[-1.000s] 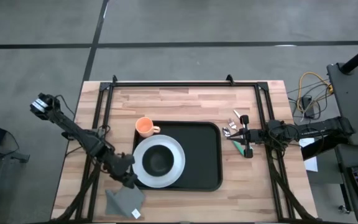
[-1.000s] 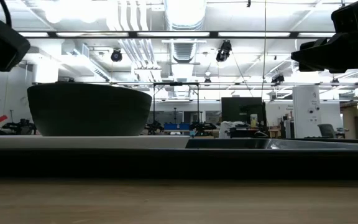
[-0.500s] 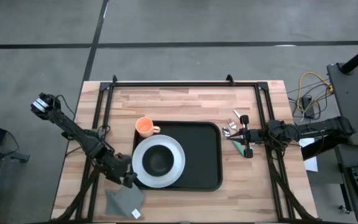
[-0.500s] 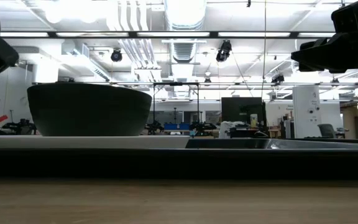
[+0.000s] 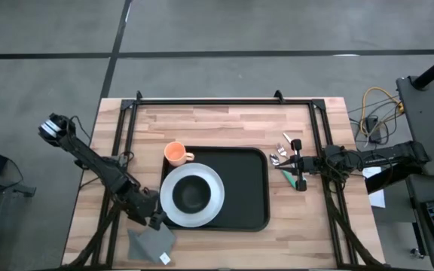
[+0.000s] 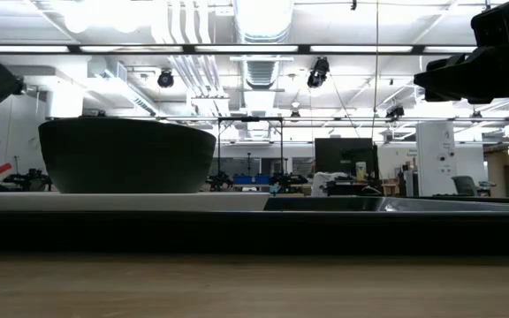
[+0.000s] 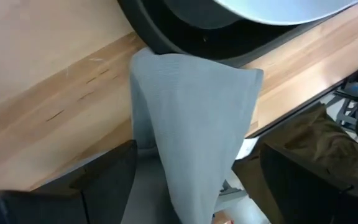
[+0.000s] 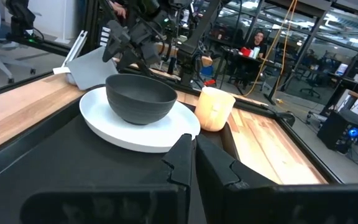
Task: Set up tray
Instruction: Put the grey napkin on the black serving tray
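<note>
The black tray [image 5: 249,188] lies mid-table. A white plate [image 5: 214,193] sits on the tray's left part, with a dark bowl [image 5: 192,196] on it. An orange cup [image 5: 175,153] stands in the tray's far left corner. A grey folded napkin [image 5: 149,242] stands partly raised at the near edge. My left gripper [image 5: 155,220] hovers open over the napkin [image 7: 191,106], one finger on either side [image 7: 197,155]. My right gripper [image 5: 293,172] waits shut [image 8: 193,149] right of the tray, facing the bowl [image 8: 140,98].
Silvery cutlery [image 5: 281,155] lies on the wood beside my right gripper. A black frame rail [image 5: 202,101] runs along the far side, with struts down both sides. The tray's right half [image 8: 73,168] is bare. People sit in the room beyond the table.
My left arm has drawn back a little from the plate, toward the table's near left and the napkin. It stayed open. Plate, bowl, cup, napkin and right arm have kept still.
</note>
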`<action>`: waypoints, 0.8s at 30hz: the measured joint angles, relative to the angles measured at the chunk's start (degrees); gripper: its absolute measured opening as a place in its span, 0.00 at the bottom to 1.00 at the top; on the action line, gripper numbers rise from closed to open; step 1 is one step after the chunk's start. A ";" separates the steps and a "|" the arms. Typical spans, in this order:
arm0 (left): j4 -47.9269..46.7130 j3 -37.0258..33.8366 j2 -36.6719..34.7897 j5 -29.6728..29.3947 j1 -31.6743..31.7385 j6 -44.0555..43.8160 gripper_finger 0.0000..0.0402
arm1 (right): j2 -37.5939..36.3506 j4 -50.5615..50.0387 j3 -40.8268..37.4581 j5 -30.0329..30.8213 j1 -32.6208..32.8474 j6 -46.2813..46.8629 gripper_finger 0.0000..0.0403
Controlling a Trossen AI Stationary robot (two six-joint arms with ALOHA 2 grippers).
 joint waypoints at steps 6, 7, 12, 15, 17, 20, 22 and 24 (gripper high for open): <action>8.49 0.00 5.78 2.34 -0.02 1.32 0.79 | 0.00 -0.01 0.00 -0.01 0.02 0.01 0.02; 9.17 0.00 6.57 2.34 -0.02 1.38 0.79 | 0.00 0.00 0.00 -0.01 0.02 0.02 0.02; 10.01 0.00 9.16 2.38 -0.02 2.38 0.75 | 0.00 0.00 0.00 -0.01 0.02 0.02 0.02; 10.01 0.00 9.42 2.41 -0.01 3.81 0.68 | 0.00 0.00 0.00 -0.01 0.02 0.01 0.02; 10.03 0.00 9.23 2.43 0.00 4.24 0.61 | 0.00 0.00 0.00 -0.02 0.02 0.02 0.02; 10.13 0.02 8.41 2.45 -0.02 4.38 0.46 | 0.00 0.00 0.00 0.00 0.02 0.01 0.02; 10.17 0.02 8.02 2.46 -0.02 4.92 0.34 | 0.00 0.00 0.00 0.00 0.02 0.00 0.02; 10.20 0.02 7.60 2.45 0.00 5.94 0.21 | 0.00 0.00 0.00 -0.01 0.00 0.02 0.02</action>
